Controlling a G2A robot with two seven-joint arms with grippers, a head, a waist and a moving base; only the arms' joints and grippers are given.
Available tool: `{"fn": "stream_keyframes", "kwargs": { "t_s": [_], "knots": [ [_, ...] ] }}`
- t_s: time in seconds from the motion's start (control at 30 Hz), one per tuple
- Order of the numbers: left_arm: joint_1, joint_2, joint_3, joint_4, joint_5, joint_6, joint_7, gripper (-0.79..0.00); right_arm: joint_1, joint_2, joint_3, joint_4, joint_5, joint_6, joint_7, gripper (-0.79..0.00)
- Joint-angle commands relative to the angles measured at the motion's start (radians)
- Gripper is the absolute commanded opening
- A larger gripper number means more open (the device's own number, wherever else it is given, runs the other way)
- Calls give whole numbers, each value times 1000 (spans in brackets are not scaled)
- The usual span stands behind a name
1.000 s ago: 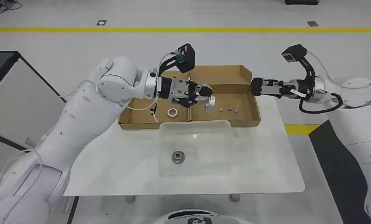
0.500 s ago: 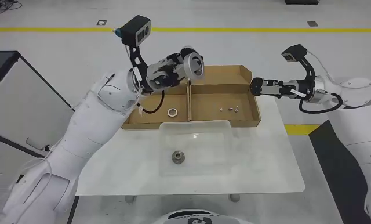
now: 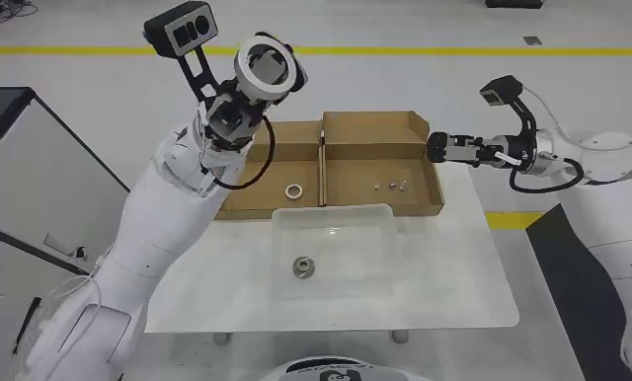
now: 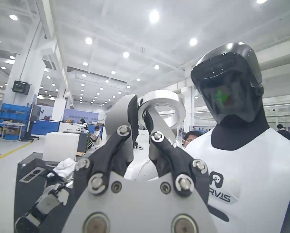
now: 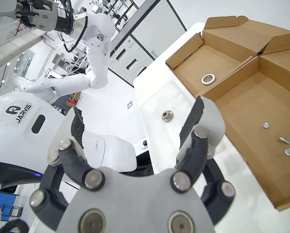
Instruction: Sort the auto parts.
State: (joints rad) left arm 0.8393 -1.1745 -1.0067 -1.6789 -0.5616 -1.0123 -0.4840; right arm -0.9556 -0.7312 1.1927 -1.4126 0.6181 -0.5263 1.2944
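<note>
High above the table's left rear corner, the left gripper holds a large metal ring in the air, well clear of the cardboard box. In the top view the ring's bore faces almost straight at the overhead camera, so it reads as a near-full circle; being round, it has no long axis. In the left wrist view the ring sits tilted, bore partly visible. The jaws are clamped across the ring wall: one finger passes inside the bore, the other presses the outer face.

The right gripper hovers beside the right end of the box, jaws spread wide, holding and touching nothing.

On the table, the box is split by a divider. A small ring lies flat in the left compartment; three small fasteners lie in the right compartment. A flanged part rests in the clear tray just in front of the box.
</note>
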Motion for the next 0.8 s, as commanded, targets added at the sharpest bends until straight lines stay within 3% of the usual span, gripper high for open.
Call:
{"fn": "stream_keyframes", "kwargs": {
  "t_s": [0.0,0.03,0.4,0.57,0.77],
  "knots": [
    [12,-12,-23,-21,-33,0,-76,-785,0,0,0,0,0,0,0,0],
    [16,-19,-35,-40,-55,0,-122,-785,0,0,0,0,0,0,0,0],
    [16,-19,-35,-40,-55,0,-122,-785,0,0,0,0,0,0,0,0],
    [57,-27,-37,-95,-136,5,-28,-785,0,0,0,0,0,0,0,0],
    [69,-34,-39,-100,-197,2,-44,-785,0,0,0,0,0,0,0,0]
  ]
}}
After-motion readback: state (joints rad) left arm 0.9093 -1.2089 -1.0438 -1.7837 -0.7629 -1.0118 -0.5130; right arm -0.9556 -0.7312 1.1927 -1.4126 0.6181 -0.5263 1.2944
